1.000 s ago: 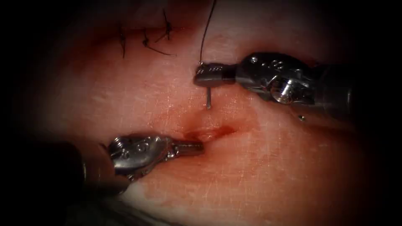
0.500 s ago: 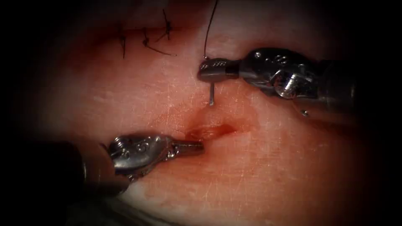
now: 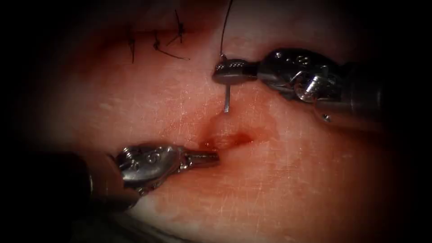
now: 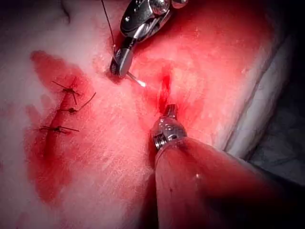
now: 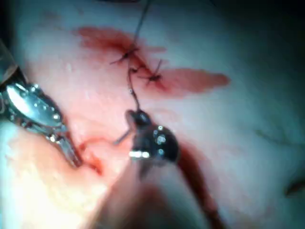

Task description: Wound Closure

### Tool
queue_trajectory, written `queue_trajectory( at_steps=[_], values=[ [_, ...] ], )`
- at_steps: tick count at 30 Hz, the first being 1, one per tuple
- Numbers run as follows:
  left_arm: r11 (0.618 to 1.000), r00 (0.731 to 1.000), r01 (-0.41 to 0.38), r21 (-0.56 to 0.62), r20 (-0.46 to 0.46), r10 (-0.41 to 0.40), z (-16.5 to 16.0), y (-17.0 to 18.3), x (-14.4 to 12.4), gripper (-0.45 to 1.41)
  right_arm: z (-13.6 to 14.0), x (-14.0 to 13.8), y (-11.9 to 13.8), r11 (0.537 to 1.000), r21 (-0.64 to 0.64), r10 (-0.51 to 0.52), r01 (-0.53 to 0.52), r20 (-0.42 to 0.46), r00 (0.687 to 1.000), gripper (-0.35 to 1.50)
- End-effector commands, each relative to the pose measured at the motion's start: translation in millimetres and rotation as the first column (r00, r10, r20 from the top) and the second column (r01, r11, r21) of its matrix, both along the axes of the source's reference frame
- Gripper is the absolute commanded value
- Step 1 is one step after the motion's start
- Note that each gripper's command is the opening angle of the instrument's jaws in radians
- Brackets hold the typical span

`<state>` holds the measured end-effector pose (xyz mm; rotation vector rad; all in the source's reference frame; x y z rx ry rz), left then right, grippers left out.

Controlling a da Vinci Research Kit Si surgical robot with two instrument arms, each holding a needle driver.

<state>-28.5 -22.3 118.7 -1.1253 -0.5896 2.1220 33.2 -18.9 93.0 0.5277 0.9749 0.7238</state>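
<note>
My right tool (image 3: 229, 72) is shut on the curved needle (image 3: 227, 99) near its tail. The needle's free tip points down at the tissue (image 3: 292, 180) just above the cut (image 3: 229, 140) and is not in the tissue. In the left wrist view the needle (image 4: 136, 79) sticks out bare from the right tool (image 4: 121, 64). Dark thread (image 3: 225, 27) rises from the tail out of the picture. At the cut's left end lies my left tool (image 3: 204, 158), shut with nothing seen between its jaws. Its tip (image 4: 170, 112) touches the cut (image 4: 164, 90).
Several finished stitches (image 3: 157, 45) with short cut ends lie on the closed stretch of the wound at the upper left. Red fluid (image 3: 243, 139) pools in the open cut. The tissue's edge (image 4: 252, 114) drops off beside the left tool's shaft.
The right tool has shifted slightly up and to the right with the needle, so the tip sits a little higher above the cut. The left tool has stayed still.
</note>
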Motion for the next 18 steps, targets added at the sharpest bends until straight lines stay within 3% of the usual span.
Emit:
queue_trajectory(
  at_steps=[1, 18],
  values=[
    [1.000, 1.000, -0.002, 0.003, 0.001, 0.002, 0.7, -0.6, -0.5, -0.15, 0.7, 0.9, -0.1, 1.000, 0.006, 0.003, -0.003, -0.001, 1.000, -0.35],
    [1.000, 1.000, -0.002, 0.003, 0.001, 0.002, 0.7, -0.7, -0.6, -0.16, 0.8, 1.3, 0.2, 0.999, 0.036, 0.013, -0.013, 0.001, 1.000, -0.35]
  ],
)
